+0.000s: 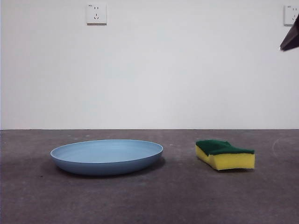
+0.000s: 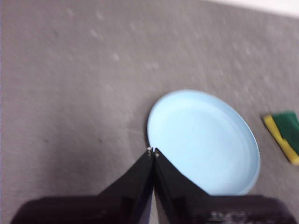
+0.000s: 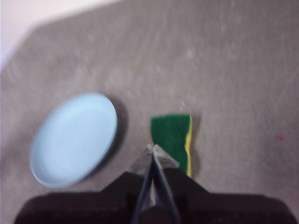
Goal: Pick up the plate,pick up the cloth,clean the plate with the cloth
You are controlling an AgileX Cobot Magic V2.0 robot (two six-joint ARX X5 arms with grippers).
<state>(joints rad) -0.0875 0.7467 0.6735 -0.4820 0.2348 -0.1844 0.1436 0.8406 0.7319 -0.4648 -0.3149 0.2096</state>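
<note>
We counted one plate (image 1: 107, 156) and one sponge (image 1: 225, 154), lying apart on the table (image 1: 149, 200), sponge green side up. Left gripper (image 2: 153, 151) hung above the plate rim, right gripper (image 3: 153, 150) above the sponge; both had jaws closed, holding nothing.

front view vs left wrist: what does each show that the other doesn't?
Front only: the wall with two sockets, the plate's outer wall side-on, the sponge's yellow foam side, and a black arm tip at the top corner.
Left wrist only: the left gripper, jaws shut, above the plate's rim, and the plate's whole round inside.
Both: the plate and the sponge lying apart on the grey table, neither held.
</note>
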